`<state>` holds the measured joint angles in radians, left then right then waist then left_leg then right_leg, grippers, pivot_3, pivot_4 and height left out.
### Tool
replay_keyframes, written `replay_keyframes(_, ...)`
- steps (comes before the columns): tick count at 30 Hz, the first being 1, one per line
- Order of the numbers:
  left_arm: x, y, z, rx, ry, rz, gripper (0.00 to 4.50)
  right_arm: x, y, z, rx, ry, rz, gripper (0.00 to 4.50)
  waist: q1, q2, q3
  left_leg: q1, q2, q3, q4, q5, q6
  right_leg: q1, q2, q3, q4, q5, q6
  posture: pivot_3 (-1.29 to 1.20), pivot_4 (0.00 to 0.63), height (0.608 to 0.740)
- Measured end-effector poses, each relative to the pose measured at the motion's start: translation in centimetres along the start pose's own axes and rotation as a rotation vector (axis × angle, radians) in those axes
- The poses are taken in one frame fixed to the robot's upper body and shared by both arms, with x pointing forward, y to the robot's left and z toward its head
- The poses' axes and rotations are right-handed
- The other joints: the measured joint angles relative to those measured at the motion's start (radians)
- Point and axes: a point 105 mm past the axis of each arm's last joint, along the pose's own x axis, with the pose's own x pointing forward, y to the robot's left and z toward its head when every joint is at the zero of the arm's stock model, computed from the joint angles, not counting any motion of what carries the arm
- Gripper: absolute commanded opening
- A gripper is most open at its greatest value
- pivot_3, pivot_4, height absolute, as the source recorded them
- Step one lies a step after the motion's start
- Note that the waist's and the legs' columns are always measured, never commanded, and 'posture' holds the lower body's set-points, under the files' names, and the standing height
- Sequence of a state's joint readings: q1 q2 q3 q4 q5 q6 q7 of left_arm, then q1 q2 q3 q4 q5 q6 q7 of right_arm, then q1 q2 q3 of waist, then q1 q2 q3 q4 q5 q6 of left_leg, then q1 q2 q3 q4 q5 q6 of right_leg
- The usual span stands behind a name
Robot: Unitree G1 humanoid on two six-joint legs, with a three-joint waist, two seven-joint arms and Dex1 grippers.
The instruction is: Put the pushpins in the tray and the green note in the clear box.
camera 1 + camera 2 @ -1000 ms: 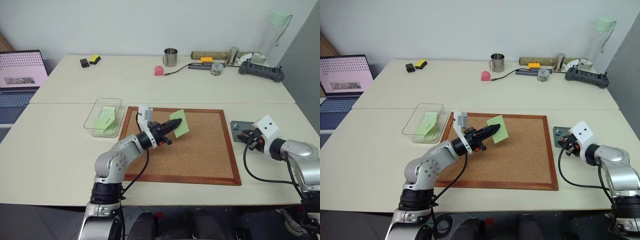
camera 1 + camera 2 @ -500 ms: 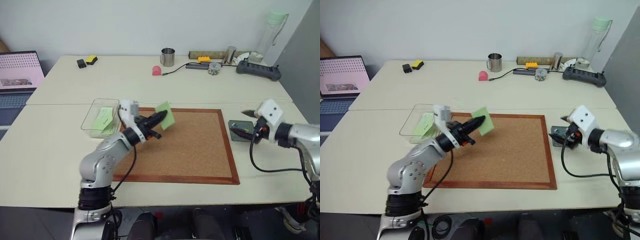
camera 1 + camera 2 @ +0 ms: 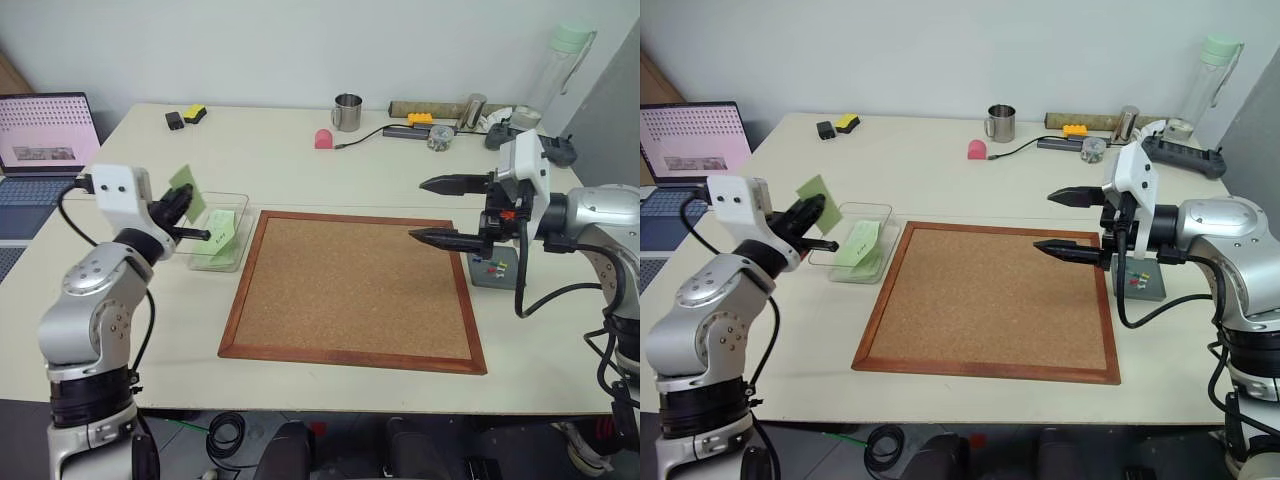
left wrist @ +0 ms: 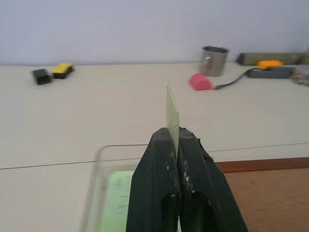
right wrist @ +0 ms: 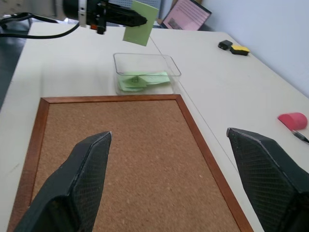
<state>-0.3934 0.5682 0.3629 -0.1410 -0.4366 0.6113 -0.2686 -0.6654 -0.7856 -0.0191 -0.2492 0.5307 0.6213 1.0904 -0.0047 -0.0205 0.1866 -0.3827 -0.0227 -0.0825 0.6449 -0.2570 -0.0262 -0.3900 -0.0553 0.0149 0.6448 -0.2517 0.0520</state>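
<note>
A pale green note (image 3: 184, 188) stands on edge, airborne at the clear box's (image 3: 232, 256) nine o'clock; pushpins (image 3: 491, 266) dot the grey tray (image 3: 505, 280).

The right gripper (image 3: 440, 210) and its arm cover the far part of the tray (image 3: 497, 272); the pushpins (image 3: 489, 267) on it are mere coloured specks, their number too small to tell. The laptop (image 3: 40, 140) at far left is cut by the picture's edge. The scribble on the notes lying in the clear box (image 3: 218, 232) is too small to read. In the left wrist view, the green note (image 4: 171, 110) shows edge-on, its lower part hidden between the closed fingers (image 4: 157, 183).
</note>
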Motion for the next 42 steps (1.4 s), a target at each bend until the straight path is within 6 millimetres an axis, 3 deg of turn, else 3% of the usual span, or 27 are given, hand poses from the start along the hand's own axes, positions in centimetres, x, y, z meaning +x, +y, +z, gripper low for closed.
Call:
replay_keyframes(6, 0.5, 1.1, -1.8, -0.001, 0.066, 0.039, 1.09, 0.5, 0.5, -0.1, 0.013, 0.005, 0.026, 4.03, 0.001, 0.000, 0.000, -0.001, 0.000, -0.001, 0.000, 0.000, 0.000, -0.001, 0.000, 0.000, 0.000, 0.000, 0.000, 0.00, 0.150, 0.740)
replay_keyframes(18, 0.1, -0.9, -0.3, 0.038, 0.037, -0.132, 3.50, 0.5, 0.5, -0.1, 0.017, 0.007, 0.026, 4.03, 0.001, 0.000, 0.000, -0.001, 0.001, 0.000, 0.000, 0.000, 0.000, -0.002, 0.000, 0.000, 0.000, 0.000, 0.000, 0.00, 0.150, 0.740)
replay_keyframes(21, -1.0, -0.4, 0.1, 0.120, 0.071, -0.178, 3.50, 0.0, 0.4, -0.8, 0.016, 0.037, 0.002, 4.03, 0.000, 0.000, 0.000, -0.002, 0.001, 0.001, -0.001, 0.000, 0.000, -0.004, 0.000, 0.001, 0.001, 0.000, 0.000, 0.00, 0.150, 0.740)
replay_keyframes(29, -7.2, 4.2, -1.1, 0.394, 0.316, -0.310, 3.50, -4.3, -0.4, -6.3, 0.034, 0.243, -0.154, 4.03, -0.003, 0.001, 0.001, -0.011, 0.002, 0.004, -0.001, 0.000, 0.000, -0.015, -0.001, 0.002, 0.003, -0.001, -0.002, 0.00, 0.150, 0.740)
replay_keyframes(32, -9.6, 7.0, -2.6, 0.413, 0.449, -0.304, 3.50, -7.0, -0.8, -8.0, 0.057, 0.336, -0.205, 4.03, -0.003, 0.003, 0.002, -0.012, 0.002, 0.005, -0.001, 0.000, 0.000, -0.016, 0.000, 0.002, 0.003, -0.001, -0.003, 0.00, 0.150, 0.740)
replay_keyframes(36, -12.9, 10.1, -3.9, 0.412, 0.582, -0.281, 3.50, -12.3, -1.9, -9.6, 0.114, 0.476, -0.312, 4.03, -0.004, 0.003, 0.002, -0.013, 0.002, 0.007, 0.000, 0.000, 0.000, -0.016, -0.001, 0.001, 0.002, -0.001, -0.003, 0.00, 0.150, 0.740)
replay_keyframes(42, -13.3, 10.1, -4.1, 0.423, 0.587, -0.327, 3.50, -15.3, -2.7, -10.2, 0.113, 0.544, -0.351, 4.03, -0.005, 0.003, 0.002, -0.012, 0.004, 0.009, 0.000, 0.000, 0.000, -0.016, 0.000, 0.000, 0.003, -0.001, -0.004, 0.00, 0.150, 0.740)
